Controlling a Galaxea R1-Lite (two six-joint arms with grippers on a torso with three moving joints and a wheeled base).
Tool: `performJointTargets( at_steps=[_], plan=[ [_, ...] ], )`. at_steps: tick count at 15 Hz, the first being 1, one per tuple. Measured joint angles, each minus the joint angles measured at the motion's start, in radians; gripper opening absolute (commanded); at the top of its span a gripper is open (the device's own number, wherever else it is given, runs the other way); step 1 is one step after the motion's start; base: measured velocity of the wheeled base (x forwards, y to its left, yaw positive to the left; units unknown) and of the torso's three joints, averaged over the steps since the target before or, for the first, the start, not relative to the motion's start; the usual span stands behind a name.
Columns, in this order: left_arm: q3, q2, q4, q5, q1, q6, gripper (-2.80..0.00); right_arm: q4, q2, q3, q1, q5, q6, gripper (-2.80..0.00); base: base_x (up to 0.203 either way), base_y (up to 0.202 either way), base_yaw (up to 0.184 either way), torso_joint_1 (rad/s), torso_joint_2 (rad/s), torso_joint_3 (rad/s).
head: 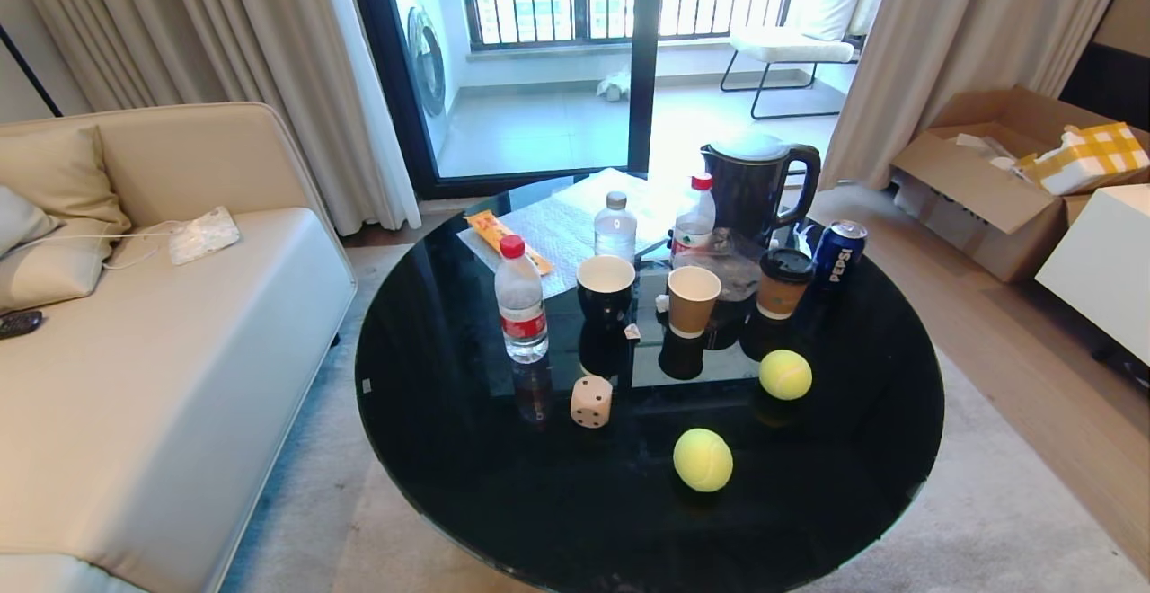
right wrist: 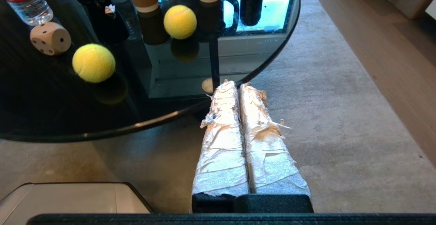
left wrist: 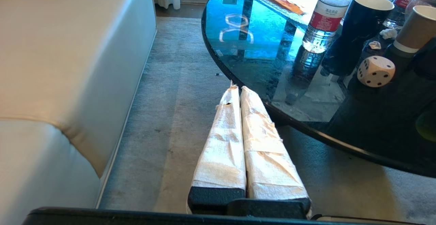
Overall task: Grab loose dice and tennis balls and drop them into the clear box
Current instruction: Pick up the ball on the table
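Wrist views: left gripper and right gripper, both clenched and empty, point mostly down over carpet beside the surface. 2 tennis balls and 1 beige die lie loose there.

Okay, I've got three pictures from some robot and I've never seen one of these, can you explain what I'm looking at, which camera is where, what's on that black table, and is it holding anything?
This is a wheeled robot with two arms. The wide picture comes from a camera on its head, looking down at a round black glass table beside a sofa. The other two come from cameras on its wrists, looking along the fingers.

In those, the left gripper and the right gripper hang over the carpet off the table's edge. Both have tape-wrapped fingers pressed together, shut and holding nothing.

On the table near the robot lie a beige die and two tennis balls. Behind them stand water bottles, cups, a cola can and a dark kettle. I cannot make out a clear box in any picture.
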Motion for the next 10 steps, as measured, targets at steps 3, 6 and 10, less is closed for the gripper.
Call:
performJointTargets(
  at_steps=[3, 6, 10],
  plan=[
    [0.0, 0.0, 0.0, 0.0, 0.0, 0.006, -2.8, 0.0, 0.0, 0.0, 0.0, 0.0, -0.001, -2.8, 0.138, 0.0, 0.0, 0.003, 0.0, 0.002],
    [0.0, 0.0, 0.0, 0.0, 0.0, 0.006, -2.8, 0.0, 0.0, 0.0, 0.0, 0.0, 0.004, -2.8, 0.0, 0.0, 0.0, 0.0, 0.0, 0.0],
    [0.0, 0.0, 0.0, -0.003, 0.0, 0.01, -2.8, 0.0, 0.0, 0.0, 0.0, 0.0, 0.001, -2.8, 0.0, 0.0, 0.0, 0.0, 0.0, 0.0]
  ],
)
